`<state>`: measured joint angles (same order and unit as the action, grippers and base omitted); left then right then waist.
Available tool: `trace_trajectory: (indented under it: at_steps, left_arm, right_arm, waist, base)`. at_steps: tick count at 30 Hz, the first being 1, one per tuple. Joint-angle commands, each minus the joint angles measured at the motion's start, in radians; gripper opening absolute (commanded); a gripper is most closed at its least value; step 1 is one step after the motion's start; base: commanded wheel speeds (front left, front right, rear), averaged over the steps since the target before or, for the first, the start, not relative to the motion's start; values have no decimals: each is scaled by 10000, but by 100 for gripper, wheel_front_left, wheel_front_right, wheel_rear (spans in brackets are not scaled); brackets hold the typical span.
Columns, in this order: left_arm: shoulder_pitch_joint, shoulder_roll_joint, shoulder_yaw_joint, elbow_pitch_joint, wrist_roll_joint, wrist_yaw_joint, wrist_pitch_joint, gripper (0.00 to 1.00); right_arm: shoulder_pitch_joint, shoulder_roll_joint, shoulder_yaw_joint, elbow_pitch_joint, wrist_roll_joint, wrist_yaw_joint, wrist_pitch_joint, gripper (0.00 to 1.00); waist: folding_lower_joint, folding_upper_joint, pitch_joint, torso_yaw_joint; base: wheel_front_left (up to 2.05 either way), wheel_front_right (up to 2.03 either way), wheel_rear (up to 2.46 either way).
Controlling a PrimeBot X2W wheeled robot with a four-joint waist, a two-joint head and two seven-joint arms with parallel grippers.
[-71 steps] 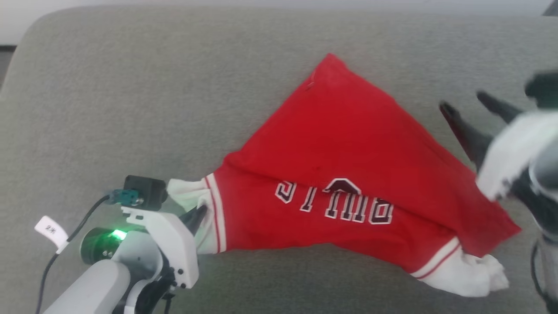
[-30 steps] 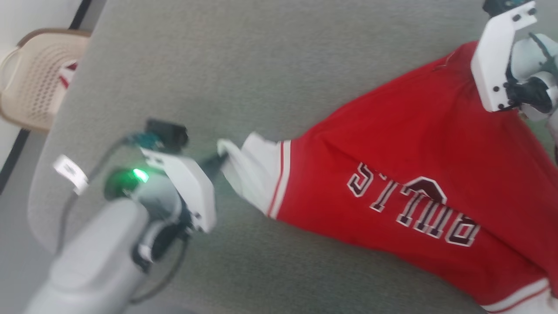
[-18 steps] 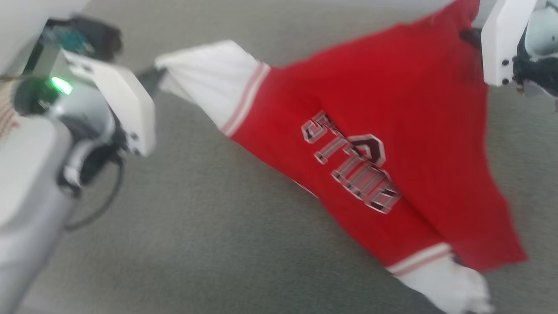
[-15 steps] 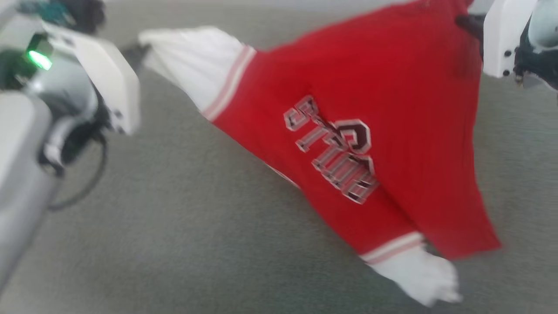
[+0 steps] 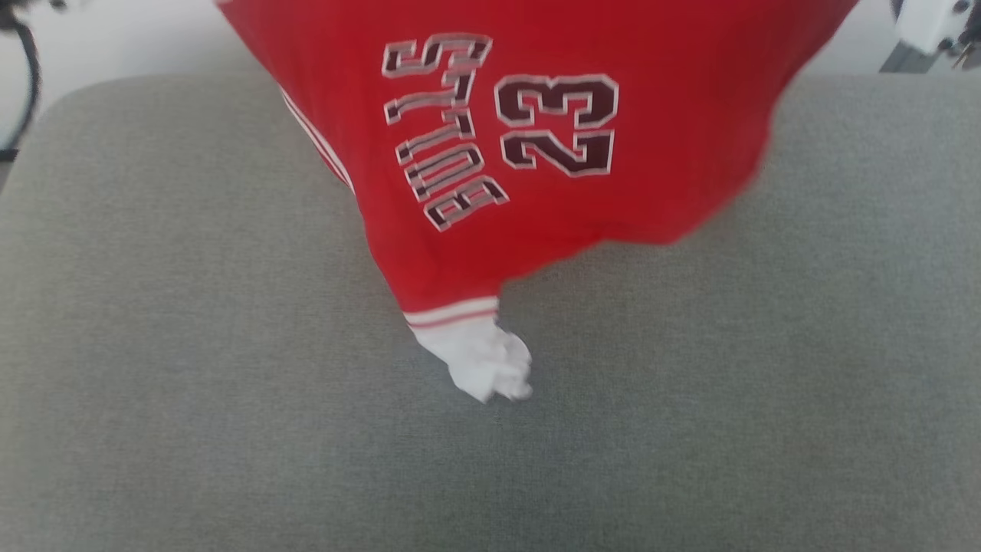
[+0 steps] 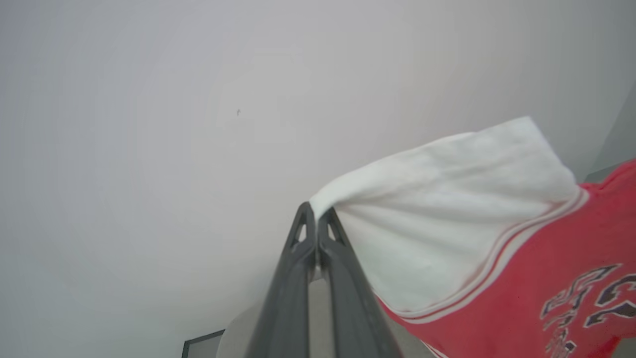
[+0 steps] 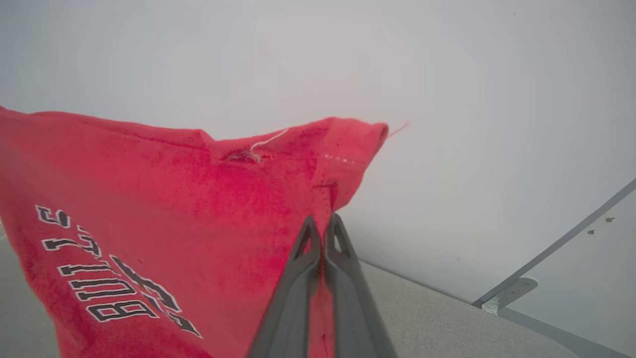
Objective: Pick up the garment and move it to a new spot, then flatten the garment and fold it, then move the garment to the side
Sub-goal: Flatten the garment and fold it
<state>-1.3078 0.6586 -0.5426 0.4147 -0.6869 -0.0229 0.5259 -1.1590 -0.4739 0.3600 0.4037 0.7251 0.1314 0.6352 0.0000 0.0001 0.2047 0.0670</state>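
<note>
The garment, a red jersey with a dark "23" and lettering, hangs in the air above the grey cushion. One white sleeve dangles lowest, just over the cushion. In the left wrist view my left gripper is shut on the edge of the other white sleeve. In the right wrist view my right gripper is shut on a red hem corner of the garment. A white piece of the right wrist shows at the head view's top right corner.
The grey cushion spreads across the whole lower head view, its back edge meeting a pale wall. A dark cable hangs at the top left. A grey frame strip runs along the wall behind the cushion.
Both arms have raised the garment off the cushion; it now hangs spread between them with the "23" unfolded into sight. The head camera has swung back to face the cushion squarely.
</note>
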Motion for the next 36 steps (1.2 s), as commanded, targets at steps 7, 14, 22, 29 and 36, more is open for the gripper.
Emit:
trace_trajectory:
  at_steps: [7,14,22,29,36]
  left_arm:
    - [-1722,-603,-140,1380,888,-208,-1517,0]
    - [-3754,-1341,-157,3103,1800,-42,-3857,0]
    - [-5499,-1855,27,4501,2481,354,-7222,0]
    - [-4818,-2318,-248,5535,2250,-555,-7775,0]
    - [-2649,-2727,-1184,5844,1158,-1063,-6099,0]
  right_arm:
    - [-690,848,-1002,485,-1707,-14,-1156,0]
    - [-2033,1562,-1408,1545,-3545,-16,-3201,0]
    - [-3278,1887,-2024,2974,-5767,-16,-6474,0]
    - [-2986,2120,-1828,4549,-6103,-16,-7117,0]
    - [-1573,2082,-628,5110,-4668,-16,-6459,0]
  waist:
    - [0,-1,1030,-212]
    - [0,-1,2492,-261]
    - [0,-1,3410,-105]
    - [0,-1,3232,231]
    - [0,-1,2427,461]
  base:
    - [0,0,0]
    - [0,0,0]
    - [0,0,0]
    - [0,0,0]
    - [0,0,0]
